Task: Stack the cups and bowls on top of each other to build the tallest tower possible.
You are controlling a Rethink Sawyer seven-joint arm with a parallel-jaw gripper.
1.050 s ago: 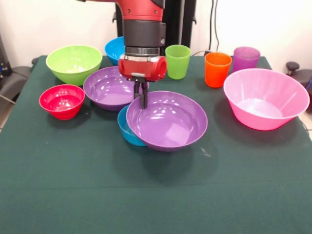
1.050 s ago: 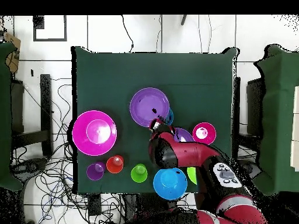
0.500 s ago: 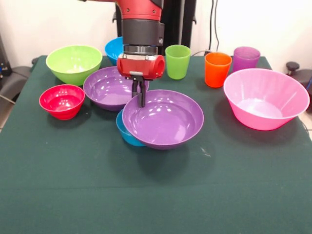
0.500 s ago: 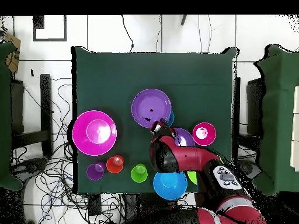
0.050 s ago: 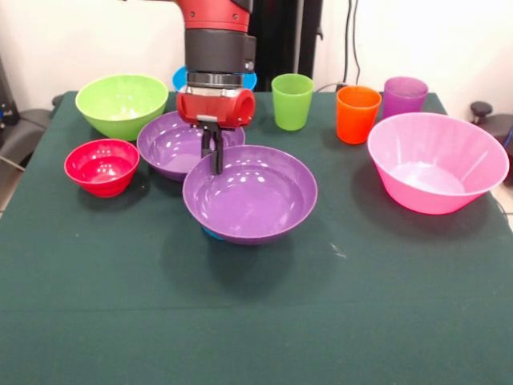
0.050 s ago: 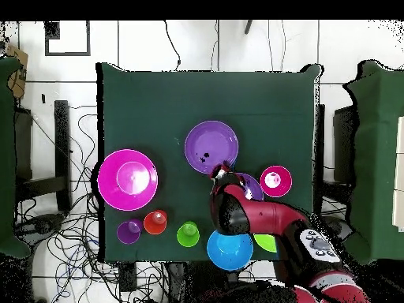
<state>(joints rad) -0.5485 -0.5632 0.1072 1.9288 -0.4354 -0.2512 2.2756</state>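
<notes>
claw (image 5: 216, 157) grips glossy round purple bowl's (image 5: 250, 195) rim.

I'm getting bright, even light from above here. Glare spots sit inside the purple bowl (image 5: 250, 194), and shadows on the bench (image 5: 120, 305) stay soft.

- The centre bowl (image 5: 250, 192) sits over a lower bowl (image 5: 212, 234), hiding most of it, with the gripper (image 5: 215, 156) pinching its far rim.
- Another bowl (image 5: 172, 144) lies behind-left, and a small bowl (image 5: 102, 166) further left.
- Three cups (image 5: 357, 113) line the far edge, with the flared bowl (image 5: 437, 160) at the right.
</notes>
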